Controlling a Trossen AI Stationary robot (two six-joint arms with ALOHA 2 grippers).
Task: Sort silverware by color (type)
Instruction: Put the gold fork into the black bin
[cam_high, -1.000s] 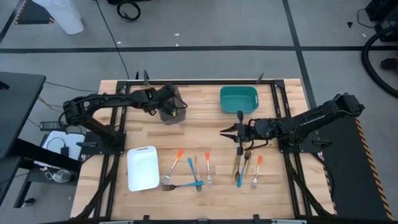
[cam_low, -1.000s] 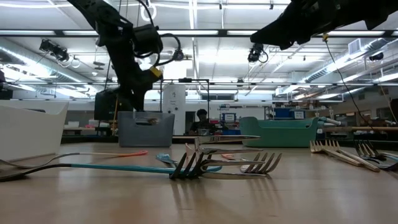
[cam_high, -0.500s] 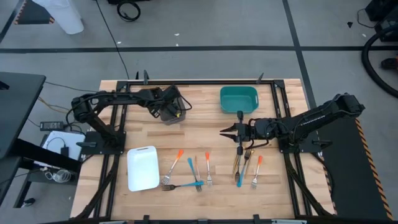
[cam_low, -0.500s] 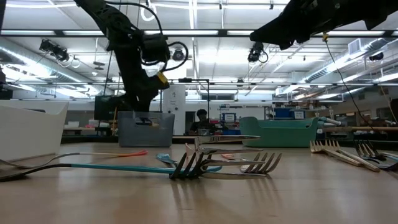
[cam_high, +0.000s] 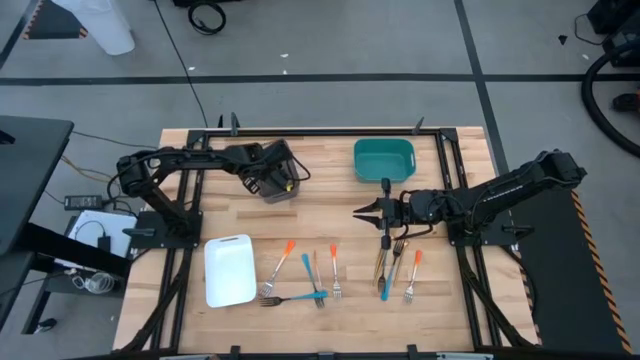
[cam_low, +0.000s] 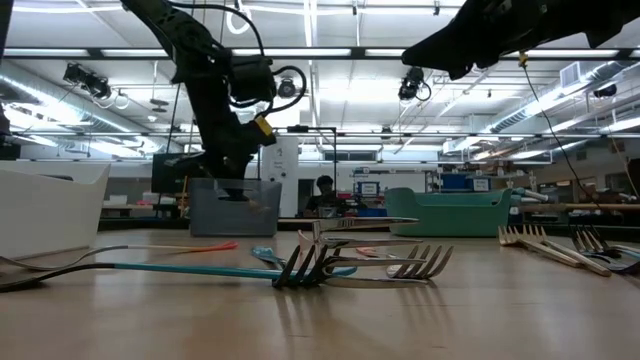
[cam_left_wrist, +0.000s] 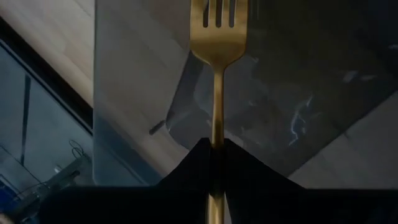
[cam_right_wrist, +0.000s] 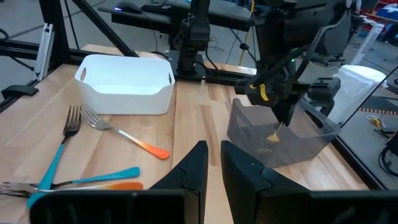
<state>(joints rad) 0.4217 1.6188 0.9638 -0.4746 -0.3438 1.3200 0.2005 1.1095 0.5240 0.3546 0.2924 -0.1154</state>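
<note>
While the white tray (cam_high: 228, 269) lies near the tabletop's front-left corner, the left gripper (cam_high: 283, 180) hangs over the grey tray (cam_high: 277, 186) toward the back edge, pinching a gold fork (cam_left_wrist: 216, 74) by its handle, tines pointing into the tray. Loose forks (cam_high: 305, 281) lie along the front edge. Right of the middle, the right gripper (cam_high: 364, 212) hovers nearly closed and empty, just in front of the teal tray (cam_high: 384, 160), beside more forks (cam_high: 396, 263).
</note>
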